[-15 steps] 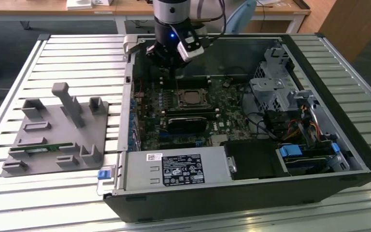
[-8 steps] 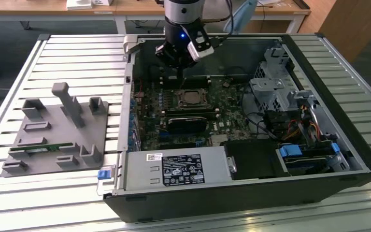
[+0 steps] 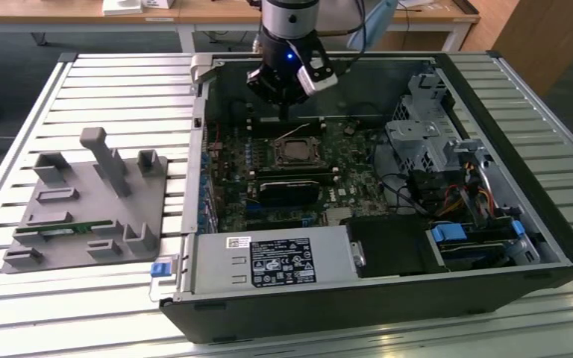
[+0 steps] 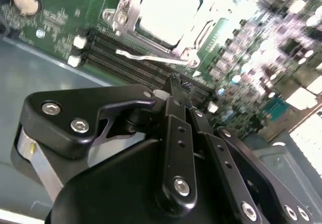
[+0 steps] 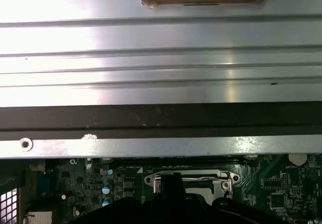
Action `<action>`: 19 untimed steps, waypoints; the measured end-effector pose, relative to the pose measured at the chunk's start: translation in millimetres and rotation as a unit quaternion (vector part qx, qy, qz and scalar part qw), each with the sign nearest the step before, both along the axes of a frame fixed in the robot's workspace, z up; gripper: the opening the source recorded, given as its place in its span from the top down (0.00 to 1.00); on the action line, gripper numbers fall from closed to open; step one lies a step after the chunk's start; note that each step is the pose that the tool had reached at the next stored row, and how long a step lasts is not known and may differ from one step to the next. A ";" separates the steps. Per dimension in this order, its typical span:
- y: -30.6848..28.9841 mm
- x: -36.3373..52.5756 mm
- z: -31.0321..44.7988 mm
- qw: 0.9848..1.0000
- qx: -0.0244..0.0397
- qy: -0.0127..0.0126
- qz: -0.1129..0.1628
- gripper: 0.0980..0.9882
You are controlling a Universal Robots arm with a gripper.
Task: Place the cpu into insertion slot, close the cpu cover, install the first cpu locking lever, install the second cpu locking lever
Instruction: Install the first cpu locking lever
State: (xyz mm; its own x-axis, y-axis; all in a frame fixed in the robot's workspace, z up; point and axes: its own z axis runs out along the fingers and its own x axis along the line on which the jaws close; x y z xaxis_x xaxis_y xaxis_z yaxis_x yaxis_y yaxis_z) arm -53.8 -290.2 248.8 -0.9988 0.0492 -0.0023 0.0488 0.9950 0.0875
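The cpu (image 4: 168, 10) lies in the insertion slot (image 3: 295, 151) on the green motherboard inside the open computer case. Its pale top shows through the cut-out of the silver cpu cover (image 4: 124, 13), which lies flat over it. A thin wire locking lever (image 4: 151, 58) runs along the socket's side nearest my gripper. My gripper (image 4: 177, 87) is shut with nothing between its fingers. Its tip hovers just beside that lever and clear of the socket. In the exterior view the gripper (image 3: 284, 118) hangs just behind the socket. In the first wrist view the gripper (image 5: 173, 179) shows dark in front of the cover (image 5: 221, 176).
A black card (image 3: 289, 190) sits in front of the socket. A drive cage (image 3: 426, 142) with cables stands at the exterior view's right, and a power supply (image 3: 271, 261) is at the front. On the slatted table (image 3: 117, 89) at the exterior view's left is a grey fixture (image 3: 87, 201).
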 end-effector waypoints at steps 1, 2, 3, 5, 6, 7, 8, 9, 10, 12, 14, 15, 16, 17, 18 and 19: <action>-0.6 0.0 -0.4 1.000 0.003 -0.001 0.000 0.99; -1.1 0.0 -0.7 1.000 0.008 -0.002 0.000 0.99; -1.6 0.0 -1.1 1.000 0.012 -0.003 0.000 0.99; -1.6 0.0 -3.1 1.000 0.013 -0.004 0.000 0.99; -1.6 0.0 -4.3 1.000 0.012 -0.004 0.000 0.99; -1.4 0.5 -6.0 1.000 0.011 -0.004 0.000 0.99; -1.4 1.2 -7.8 1.000 0.011 -0.004 0.002 0.99; -1.3 1.7 -9.0 1.000 0.011 -0.005 0.005 0.99; -1.4 2.1 -10.1 1.000 0.011 -0.005 0.009 0.99; -1.4 3.0 -12.8 1.000 0.011 -0.005 0.011 0.99; -1.4 3.6 -14.6 1.000 0.011 -0.005 0.011 0.99; -1.4 3.8 -15.4 1.000 0.011 -0.005 0.011 0.99; -1.3 4.8 -16.1 1.000 0.011 -0.005 0.011 0.99; -1.3 6.4 -16.7 1.000 0.011 -0.005 0.011 0.99; -1.3 8.1 -17.5 1.000 0.011 -0.005 0.011 0.99; -1.3 9.8 -18.2 1.000 0.011 -0.005 0.011 0.99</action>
State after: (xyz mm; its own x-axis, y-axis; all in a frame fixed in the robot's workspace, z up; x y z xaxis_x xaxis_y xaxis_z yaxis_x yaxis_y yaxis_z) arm -44.0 -291.5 230.5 -0.9995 0.0275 -0.0124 0.0260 0.9936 0.1100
